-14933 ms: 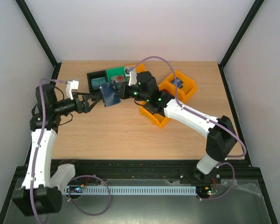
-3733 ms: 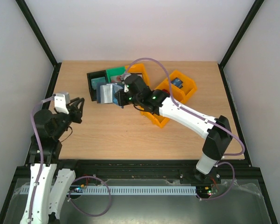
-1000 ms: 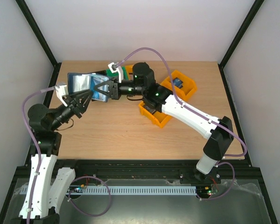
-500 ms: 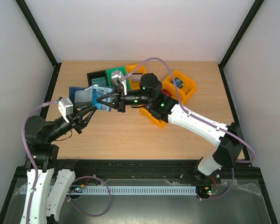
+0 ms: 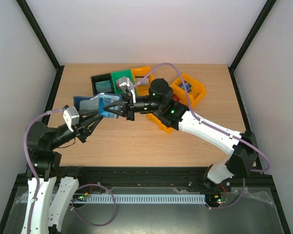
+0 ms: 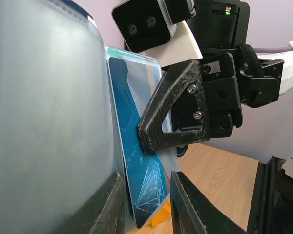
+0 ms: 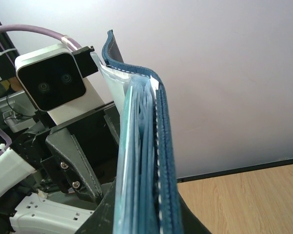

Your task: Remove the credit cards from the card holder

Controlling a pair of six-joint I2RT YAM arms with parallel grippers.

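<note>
The card holder [image 5: 90, 103], navy outside and grey-blue inside, hangs open above the table's left half. My right gripper [image 5: 115, 108] is shut on its right edge. In the right wrist view the card holder [image 7: 163, 146] stands edge-on between the right gripper [image 7: 144, 214] jaws. From below left my left gripper [image 5: 94, 117] reaches its lower edge. In the left wrist view a blue credit card [image 6: 136, 165] with a line pattern sticks out of a clear sleeve. The left gripper [image 6: 147, 178] is open, with the card's lower corner inside the gap. The right gripper's finger [image 6: 176, 117] pinches the sleeve above it.
At the back stand a black bin [image 5: 101, 84] holding a pale card and a green bin [image 5: 121, 78]. Orange bins sit right of them [image 5: 190, 90] and under the right arm [image 5: 161, 124]. The left wrist camera [image 7: 51, 83] faces the right wrist closely.
The right gripper has brought the card holder up and nearer. The left arm has drawn back and risen, and its fingers now straddle the card's lower corner.
</note>
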